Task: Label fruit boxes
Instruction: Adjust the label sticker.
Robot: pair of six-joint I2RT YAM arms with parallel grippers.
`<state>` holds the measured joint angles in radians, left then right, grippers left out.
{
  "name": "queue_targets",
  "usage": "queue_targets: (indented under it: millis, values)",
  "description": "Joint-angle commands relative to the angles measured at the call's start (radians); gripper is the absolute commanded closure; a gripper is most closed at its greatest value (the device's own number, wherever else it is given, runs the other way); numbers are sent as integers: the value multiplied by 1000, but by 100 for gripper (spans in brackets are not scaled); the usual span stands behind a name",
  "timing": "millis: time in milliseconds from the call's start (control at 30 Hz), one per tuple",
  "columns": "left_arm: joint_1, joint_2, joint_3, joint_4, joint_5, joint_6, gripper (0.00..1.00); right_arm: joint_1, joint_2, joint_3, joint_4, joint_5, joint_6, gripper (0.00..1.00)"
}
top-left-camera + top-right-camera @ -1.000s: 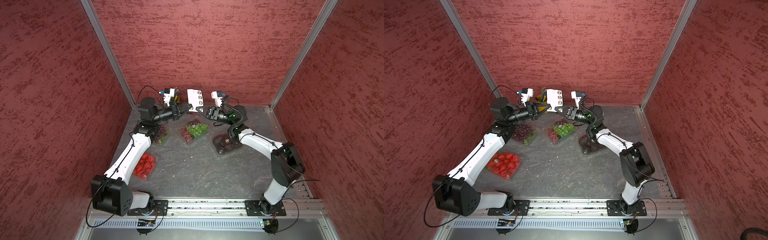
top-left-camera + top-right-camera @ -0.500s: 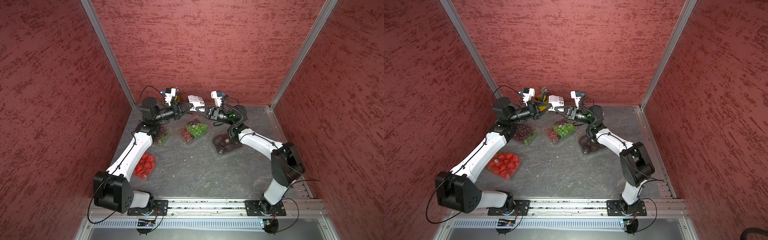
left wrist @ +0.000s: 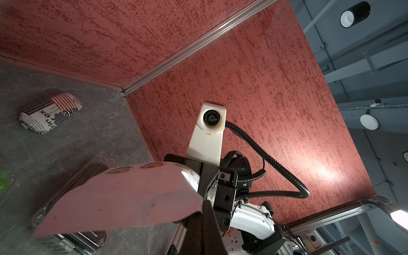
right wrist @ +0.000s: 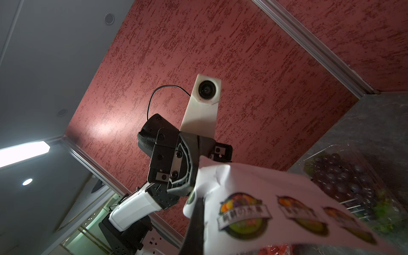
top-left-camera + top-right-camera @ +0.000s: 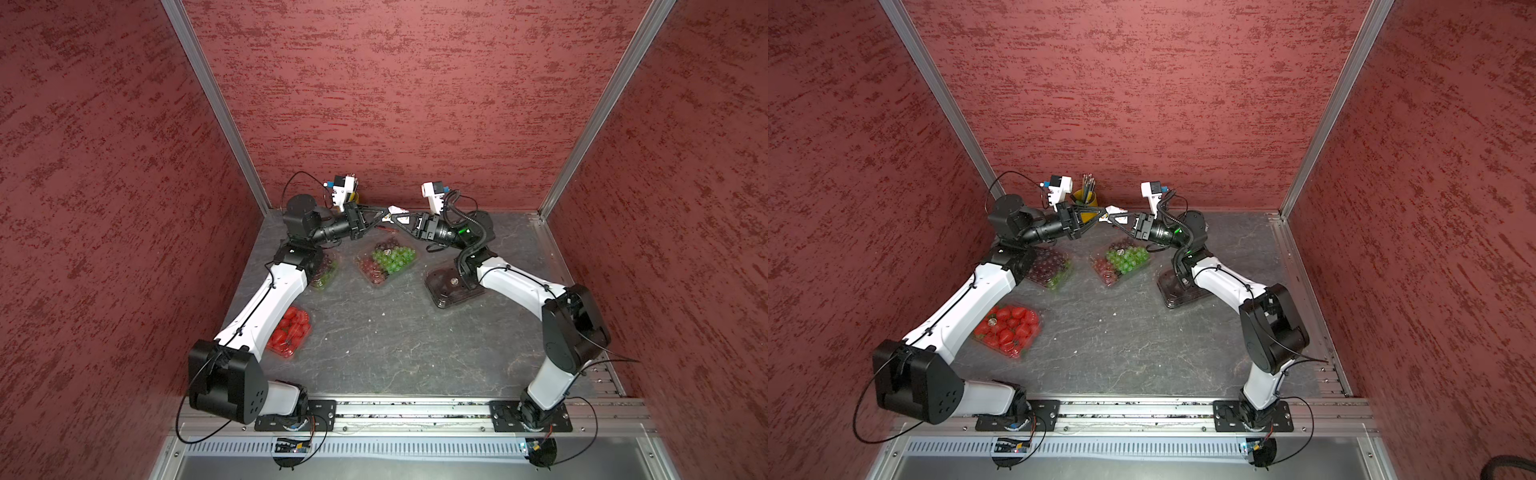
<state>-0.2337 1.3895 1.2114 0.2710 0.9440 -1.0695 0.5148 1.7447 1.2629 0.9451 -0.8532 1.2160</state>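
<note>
Now you are holding the sticker sheet [image 5: 401,215] aloft, left claw [image 5: 385,215] clamping it as anchor, right claw [image 5: 398,222] pinching it too, seemingly to peel a label for the fruit boxes [image 5: 388,262].

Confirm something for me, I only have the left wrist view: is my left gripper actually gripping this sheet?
Observer: Yes. The right wrist view shows the left gripper shut on the edge of the sticker sheet.
Operator: Where is the sheet?
Observer: In both top views it is held in the air just behind the green-and-red grape box.
Operator: Strawberries labelled?
Observer: A top view shows what looks like a small round label on the strawberry box.
</note>
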Motion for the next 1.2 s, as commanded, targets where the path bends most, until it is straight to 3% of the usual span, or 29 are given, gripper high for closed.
queue_targets:
  millis: [0, 567, 1167]
  values:
    - [-11, 11, 2, 16, 16, -4, 100, 14, -11, 33, 50, -23, 9, 100]
    - [28, -23, -41, 6, 20, 1, 100, 13, -18, 22, 49, -10, 3, 100]
    - [-13, -17, -9, 68, 15, -45, 100, 14, -13, 16, 23, -12, -12, 100]
